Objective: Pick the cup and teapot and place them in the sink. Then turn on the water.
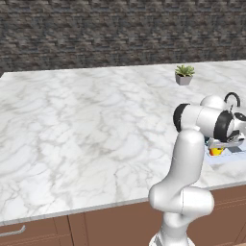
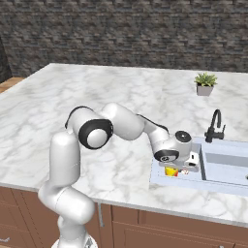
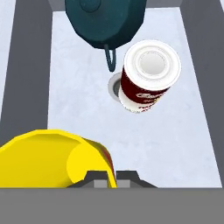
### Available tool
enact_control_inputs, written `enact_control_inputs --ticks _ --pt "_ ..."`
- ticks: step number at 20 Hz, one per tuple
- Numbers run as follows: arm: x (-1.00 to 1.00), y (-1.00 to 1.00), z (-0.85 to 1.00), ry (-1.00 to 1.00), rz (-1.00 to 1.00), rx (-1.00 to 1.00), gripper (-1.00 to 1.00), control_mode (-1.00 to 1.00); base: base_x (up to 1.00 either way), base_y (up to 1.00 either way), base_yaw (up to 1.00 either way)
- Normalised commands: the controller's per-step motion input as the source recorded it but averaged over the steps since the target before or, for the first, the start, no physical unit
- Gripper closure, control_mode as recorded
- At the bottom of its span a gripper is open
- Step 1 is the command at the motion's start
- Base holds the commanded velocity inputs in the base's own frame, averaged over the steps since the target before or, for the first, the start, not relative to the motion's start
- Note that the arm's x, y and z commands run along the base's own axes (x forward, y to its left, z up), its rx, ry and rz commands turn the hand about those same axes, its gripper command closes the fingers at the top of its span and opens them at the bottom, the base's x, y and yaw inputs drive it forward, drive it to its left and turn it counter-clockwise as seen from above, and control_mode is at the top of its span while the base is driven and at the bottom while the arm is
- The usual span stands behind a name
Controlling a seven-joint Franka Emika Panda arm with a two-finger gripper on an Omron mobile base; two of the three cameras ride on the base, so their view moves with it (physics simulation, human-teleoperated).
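**Cup gripped over the small basin, with two things already below**

While the hand [image 3: 111, 180] hangs low over the small side basin of the sink [image 2: 160, 180], its fingers are pinched nearly together on the rim of the yellow cup [image 3: 52, 159], which looks clamped by its wall and tilted, mouth turned partly toward the camera. In the right base view the cup [image 2: 171, 171] shows as a yellow spot just under the hand [image 2: 180, 168], inside the basin's outline.

Looking down past the cup, the teapot [image 3: 105, 19] sits at the far end of the basin, its thin handle reaching toward the drain hole [image 3: 114, 87]. A red-and-white can [image 3: 148, 74] lies just beside the teapot, partly over the drain.

The risk, as I judge it, is the release. A thin grip on a rim can let the cup swing or slip, and a tilted cup let go from here may roll along the basin floor into the can or the teapot. Lowering blind could also press the cup against the near wall.

Room is tight: dark basin walls close in on the left and right, and the far half is taken. Open floor lies in the near half, below the cup. The black faucet [image 2: 214, 127] stands to the right on the worktop [image 2: 97, 92], well apart from the hand, with a potted plant [image 2: 205, 83] farther off.
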Motion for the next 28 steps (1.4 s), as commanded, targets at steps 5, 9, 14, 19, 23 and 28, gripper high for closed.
enact_control_inputs --ticks 5,9,14,19,23,28 --pt "0.00 0.00 0.00 0.00 0.00 0.00 -1.00 -1.00 0.00 0.00 0.00" --pt "0.00 0.00 0.00 0.00 0.00 0.00 -1.00 -1.00 0.00 0.00 0.00" --pt "0.00 0.00 0.06 0.00 0.00 0.00 -1.00 -1.00 0.00 0.00 0.00" --pt "0.00 0.00 0.25 0.00 0.00 0.00 -1.00 -1.00 0.00 0.00 0.00" --pt "0.00 0.00 0.35 0.00 0.00 0.00 -1.00 -1.00 0.00 0.00 0.00" --pt "-0.03 0.00 0.39 0.00 0.00 0.00 -1.00 -1.00 0.00 0.00 0.00"
